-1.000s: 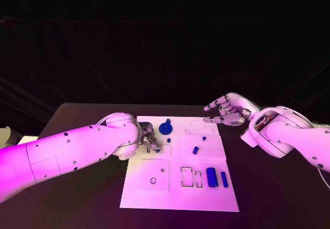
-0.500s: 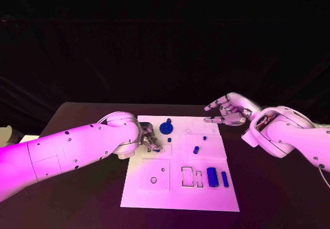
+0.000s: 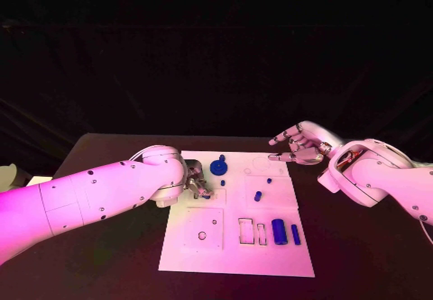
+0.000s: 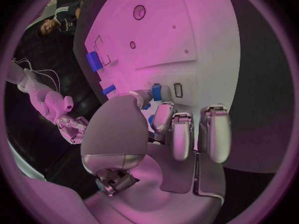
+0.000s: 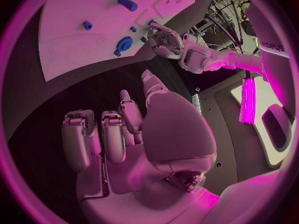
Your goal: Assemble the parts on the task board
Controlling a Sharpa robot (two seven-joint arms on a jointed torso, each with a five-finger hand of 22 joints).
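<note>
- Two white arms reach in over the black table [image 3: 108, 147], and between them we see the task board [image 3: 236, 250] lying flat in the middle.
- We find the left hand [image 3: 195, 181] low over the board's left side, its arm sloping in from the near left with the wrist bent down towards the plate.
- In the left wrist view, the left hand's fingertips [image 4: 163, 115] are drawn together around a small blue part [image 4: 156, 93], pinched between thumb and fingers just above the white surface.
- We see the right hand [image 3: 300, 145] raised off the board's far right corner, apart from the plate, palm turned towards the left arm.
- Its fingers are curled inward and partly spread, and we see nothing held in them; the right wrist view shows the same loose curl of the fingers [image 5: 102, 134].
- On the board, a blue gear [image 3: 218, 167] sits near the far edge, just right of the left hand.
- A short blue peg [image 3: 257, 196] lies further right, with a smaller blue piece [image 3: 268, 181] beyond it.
- Near the front right, we see a thick blue cylinder [image 3: 278, 232] and a thinner blue bar [image 3: 295, 234] side by side, next to rectangular slots [image 3: 245, 231].
</note>
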